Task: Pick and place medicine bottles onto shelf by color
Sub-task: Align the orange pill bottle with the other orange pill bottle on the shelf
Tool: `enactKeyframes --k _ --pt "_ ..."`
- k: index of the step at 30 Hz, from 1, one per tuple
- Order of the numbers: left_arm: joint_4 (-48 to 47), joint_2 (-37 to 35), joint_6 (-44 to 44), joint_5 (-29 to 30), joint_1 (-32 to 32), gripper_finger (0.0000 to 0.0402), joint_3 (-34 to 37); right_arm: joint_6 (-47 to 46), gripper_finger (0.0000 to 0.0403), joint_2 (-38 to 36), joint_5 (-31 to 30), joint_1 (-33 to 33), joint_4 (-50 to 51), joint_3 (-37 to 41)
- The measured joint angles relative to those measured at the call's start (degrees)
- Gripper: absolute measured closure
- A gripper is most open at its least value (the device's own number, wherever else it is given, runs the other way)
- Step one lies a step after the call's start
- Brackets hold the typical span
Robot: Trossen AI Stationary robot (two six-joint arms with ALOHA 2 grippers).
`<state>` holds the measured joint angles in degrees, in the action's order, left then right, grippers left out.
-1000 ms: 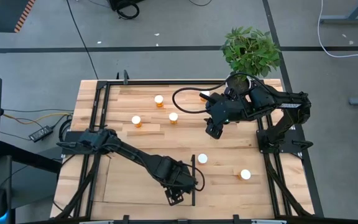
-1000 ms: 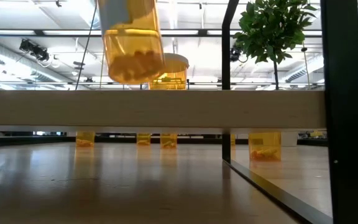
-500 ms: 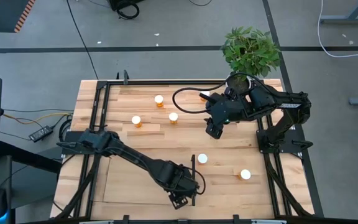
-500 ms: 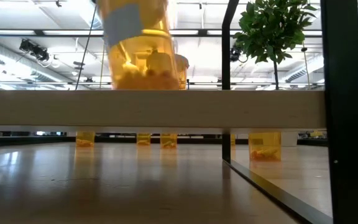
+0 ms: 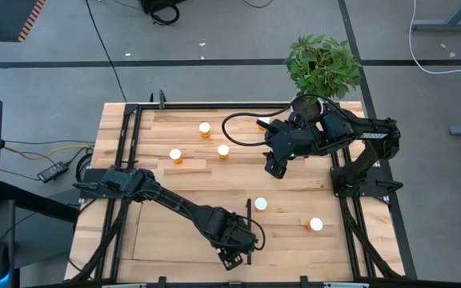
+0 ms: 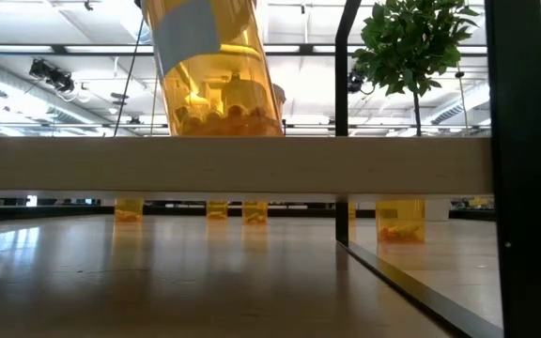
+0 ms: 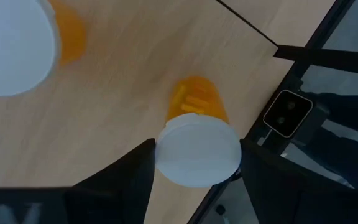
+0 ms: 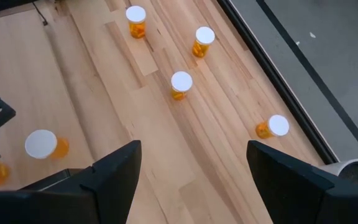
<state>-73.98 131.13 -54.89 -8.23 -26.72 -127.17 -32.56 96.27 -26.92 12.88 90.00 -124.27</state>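
From above, the left gripper (image 5: 232, 254) is seen low over the shelf (image 5: 166, 240) at about six o'clock on the table (image 5: 294, 172), the black strip (image 5: 249, 230) just beside it. The right gripper (image 5: 274, 167) is held above the table towards two o'clock, under the plant (image 5: 323, 64). Three bottles (image 5: 205, 129) are grouped near eleven o'clock and two more (image 5: 316, 225) lie towards four o'clock.

At table height, the held bottle (image 6: 216, 70) is seen hanging behind the shelf board (image 6: 228, 165), which blocks the lower view.

In the left wrist view, the bottle's white cap (image 7: 197, 153) is gripped between the dark fingers (image 7: 120, 186).

In the right wrist view, the fingers (image 8: 114, 171) are spread open, with nothing between them.
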Motion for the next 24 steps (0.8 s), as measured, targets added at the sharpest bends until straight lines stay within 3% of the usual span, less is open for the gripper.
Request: enactKeyframes --k 13,24 --pt "0.00 0.22 0.02 -0.20 0.55 0.0126 0.11 -0.16 0.0104 0.00 0.00 0.02 0.02 0.00" --pt "0.04 0.22 0.07 -1.09 0.55 0.0118 0.11 -0.02 0.0104 0.00 0.02 0.02 0.00 0.00"
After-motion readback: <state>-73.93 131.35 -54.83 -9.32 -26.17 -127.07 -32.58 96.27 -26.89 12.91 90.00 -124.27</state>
